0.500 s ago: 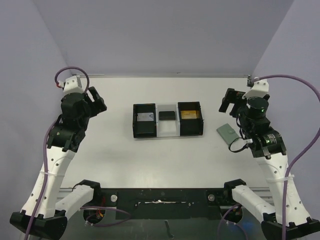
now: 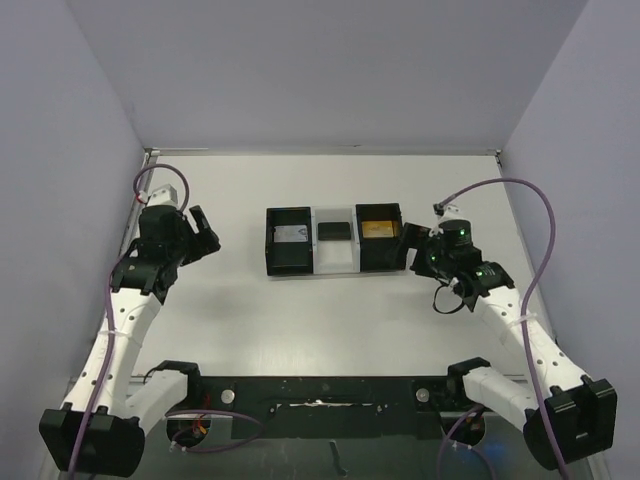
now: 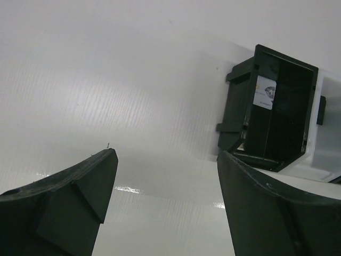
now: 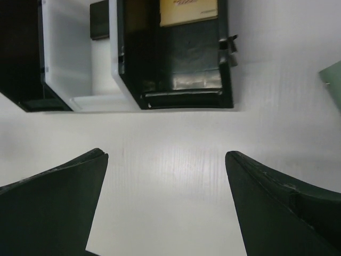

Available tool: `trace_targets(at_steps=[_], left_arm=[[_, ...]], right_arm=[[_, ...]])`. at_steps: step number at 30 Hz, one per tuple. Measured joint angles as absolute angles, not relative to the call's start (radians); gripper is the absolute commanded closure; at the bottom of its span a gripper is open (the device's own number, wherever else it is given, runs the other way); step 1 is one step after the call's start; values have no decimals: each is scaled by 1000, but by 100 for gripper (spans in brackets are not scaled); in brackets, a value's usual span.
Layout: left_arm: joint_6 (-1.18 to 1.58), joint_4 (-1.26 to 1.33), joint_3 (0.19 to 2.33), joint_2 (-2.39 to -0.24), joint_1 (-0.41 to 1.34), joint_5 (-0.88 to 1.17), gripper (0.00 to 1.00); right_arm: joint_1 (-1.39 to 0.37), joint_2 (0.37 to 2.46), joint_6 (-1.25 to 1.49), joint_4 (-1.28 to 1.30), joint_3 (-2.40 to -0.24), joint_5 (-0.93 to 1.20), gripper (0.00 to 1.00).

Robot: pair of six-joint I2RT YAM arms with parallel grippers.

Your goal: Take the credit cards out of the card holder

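Observation:
Only a grey-green corner of the card holder [image 4: 334, 80] shows, at the right edge of the right wrist view; from above my right arm hides it. My right gripper [image 2: 412, 248] [image 4: 165, 154] hangs open over bare table just in front of the tray's right end. My left gripper [image 2: 202, 238] [image 3: 165, 154] is open too, left of the tray, nothing between its fingers. Three cards lie in the tray: a grey one [image 2: 290, 233] [image 3: 265, 92] on the left, a dark one [image 2: 334, 230] [image 4: 99, 20] in the middle, a yellow one [image 2: 377, 228] [image 4: 187, 12] on the right.
The black-and-clear three-compartment tray [image 2: 285, 265] [image 3: 234, 106] [image 4: 181, 98] stands mid-table. Grey walls close in the table on the left, back and right. Purple cables loop off both wrists.
My right arm has swung left and lower toward the tray's right end and now covers the card holder from above. My left arm has shifted slightly right and down.

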State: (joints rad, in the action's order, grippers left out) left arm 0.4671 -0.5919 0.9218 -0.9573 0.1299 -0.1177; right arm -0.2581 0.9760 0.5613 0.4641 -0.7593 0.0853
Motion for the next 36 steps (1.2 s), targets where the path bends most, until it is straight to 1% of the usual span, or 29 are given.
trace_targets(at_steps=[7, 13, 17, 23, 27, 32, 36], left_arm=[[486, -606, 888, -983, 44, -61, 22], [489, -564, 793, -900, 24, 33, 22], [486, -509, 743, -846, 21, 84, 21], [478, -397, 664, -807, 18, 136, 21], [485, -352, 597, -799, 18, 144, 21], [495, -303, 521, -760, 18, 169, 21], [494, -274, 511, -758, 18, 184, 21]], right_arm=[[-459, 1086, 633, 455, -768, 70, 2], [-648, 1241, 696, 432, -815, 20, 2], [-729, 1367, 735, 421, -884, -30, 2], [-760, 1596, 772, 424, -1051, -115, 2], [-761, 1703, 786, 439, -1161, -163, 2], [-761, 1745, 805, 443, -1200, -179, 2], [-761, 1777, 824, 446, -1215, -172, 2]])
